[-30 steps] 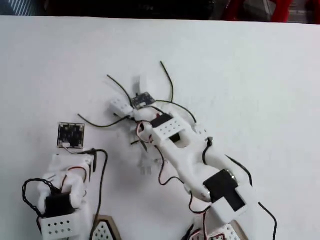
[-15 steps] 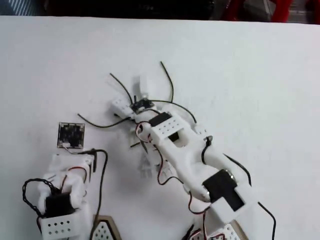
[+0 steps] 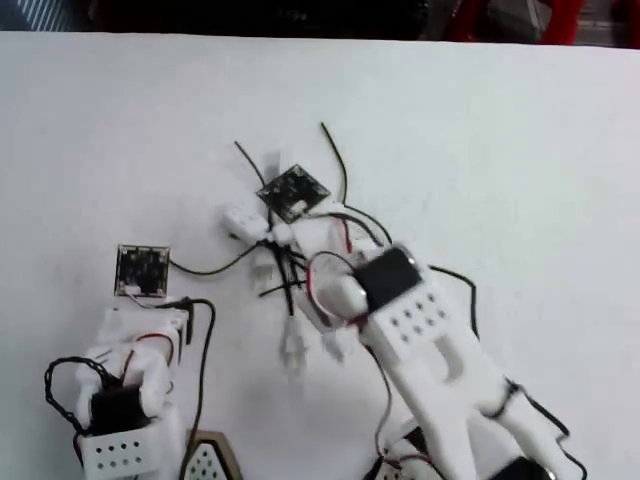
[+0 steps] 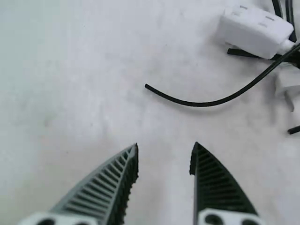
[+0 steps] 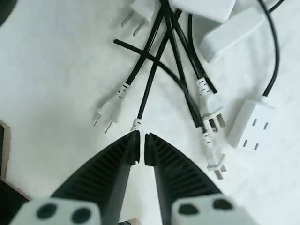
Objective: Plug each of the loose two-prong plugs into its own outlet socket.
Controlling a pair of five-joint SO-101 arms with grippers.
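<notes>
White two-prong plugs on short black cables (image 5: 154,61) are scattered loose on the white table (image 3: 500,120). In the right wrist view, one plug (image 5: 212,111) is seen just beside the white, slotted plastic outlet socket block (image 5: 250,124), close to it but not inserted. A second plug (image 5: 214,161) is laid near the same block, next to the first. A third plug (image 5: 108,115), blurred, is placed well apart from the block, on the other side of the crossed cables. A fourth plug (image 5: 139,11) is found farther still from the block, beyond the crossing. Another white block (image 5: 232,33) is set among the cables near the socket block; its slots cannot be made out.

The right gripper (image 5: 141,141) is held over bare table, across the cables from the socket block. Its dark ribbed fingers are drawn together to a thin slit and nothing is gripped; a white-collared cable end is seen just ahead of the tips.

The left gripper (image 4: 164,157) is spread apart and nothing is held; it is kept well apart from the socket block, with a curved black cable (image 4: 206,101) lying between them.

In the high view, the white right arm (image 3: 430,340) is stretched towards the cluster around the block, and the white left arm (image 3: 125,390) is folded well apart from it.
</notes>
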